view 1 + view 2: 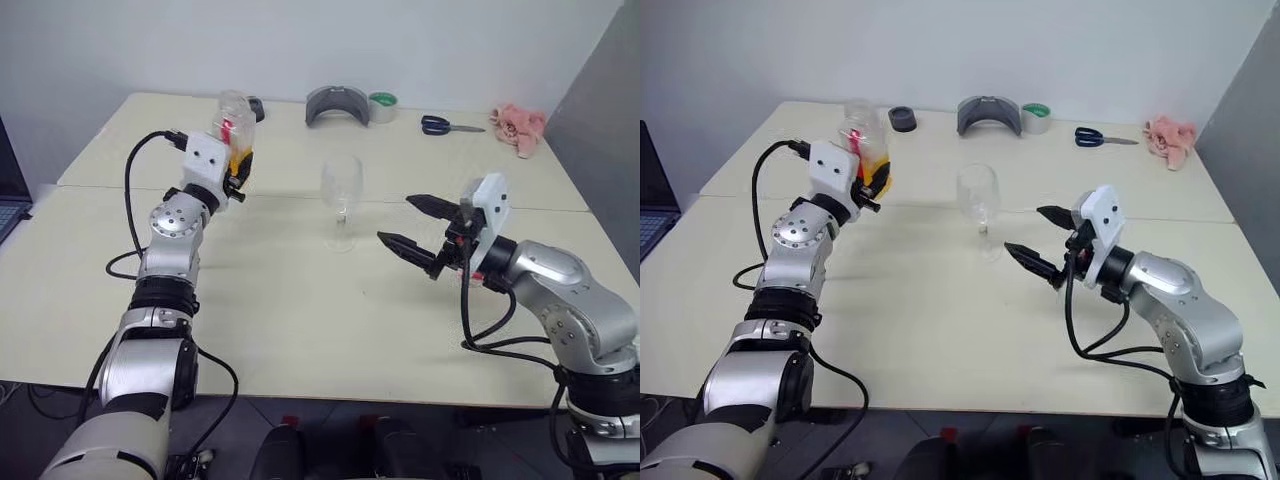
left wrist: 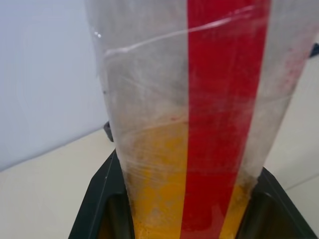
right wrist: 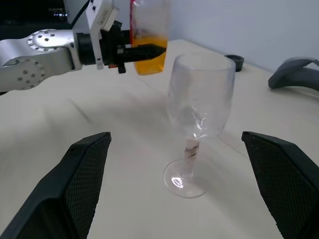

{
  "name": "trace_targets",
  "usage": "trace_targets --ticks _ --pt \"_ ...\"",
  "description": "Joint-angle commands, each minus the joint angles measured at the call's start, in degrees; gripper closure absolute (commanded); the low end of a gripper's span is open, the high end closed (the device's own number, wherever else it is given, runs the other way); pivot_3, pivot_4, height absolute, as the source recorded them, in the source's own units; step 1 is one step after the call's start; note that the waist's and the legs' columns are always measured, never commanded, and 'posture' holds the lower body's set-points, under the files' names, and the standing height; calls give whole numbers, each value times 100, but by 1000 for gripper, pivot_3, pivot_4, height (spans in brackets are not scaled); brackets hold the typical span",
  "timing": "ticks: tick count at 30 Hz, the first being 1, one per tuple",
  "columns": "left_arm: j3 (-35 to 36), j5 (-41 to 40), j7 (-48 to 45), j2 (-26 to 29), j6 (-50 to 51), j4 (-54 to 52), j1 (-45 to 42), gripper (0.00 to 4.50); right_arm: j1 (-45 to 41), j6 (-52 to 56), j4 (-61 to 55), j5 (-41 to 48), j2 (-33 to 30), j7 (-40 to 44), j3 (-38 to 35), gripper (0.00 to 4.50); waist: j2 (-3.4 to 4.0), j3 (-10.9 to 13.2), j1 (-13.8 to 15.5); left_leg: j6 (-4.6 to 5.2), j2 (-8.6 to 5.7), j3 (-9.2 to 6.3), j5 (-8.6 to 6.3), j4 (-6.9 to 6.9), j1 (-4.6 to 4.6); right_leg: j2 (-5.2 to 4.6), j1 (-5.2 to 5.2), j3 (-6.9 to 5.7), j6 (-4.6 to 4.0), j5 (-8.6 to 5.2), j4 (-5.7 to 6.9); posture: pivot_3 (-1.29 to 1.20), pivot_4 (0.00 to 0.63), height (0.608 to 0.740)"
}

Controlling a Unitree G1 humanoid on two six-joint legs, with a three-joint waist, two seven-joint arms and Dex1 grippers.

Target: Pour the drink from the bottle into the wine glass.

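My left gripper (image 1: pixel 240 168) is shut on the lower part of the bottle (image 1: pixel 236 122) and holds it upright in the air over the table's left side. The bottle is clear with a red stripe (image 2: pixel 224 99), and the orange drink (image 2: pixel 154 174) fills its lower part. The empty wine glass (image 1: pixel 341 195) stands upright on the table (image 1: pixel 300 320) near the middle, to the right of the bottle. Just right of the glass my right gripper (image 1: pixel 396 219) points at it, open, with nothing between its fingers (image 3: pixel 70 189); it is not touching the glass.
Along the far edge of the table lie a small black round thing (image 1: pixel 257 105), a grey curved object (image 1: pixel 337 105), a green tape roll (image 1: pixel 382 107), blue-handled scissors (image 1: pixel 445 125) and a pink cloth (image 1: pixel 518 125). A laptop (image 1: pixel 8 190) sits at the left.
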Motion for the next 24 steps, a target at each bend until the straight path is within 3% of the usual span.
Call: trace_targets --ticks 1,24 --pt "-189 256 -108 154 -426 -40 -405 2730 -211 -204 -47 -97 87 -54 -52 0 1 1 2 0 0 -3 0 5 -2 0 0 -2 0 0 1 0 150 740" --pt "-880 1103 -227 321 -1647 1042 -1385 2730 -751 -620 621 -454 439 120 -10 0 8 5 3 1 -3 -13 0 26 -32 -4 -14 -14 -1 1 5 0 150 740"
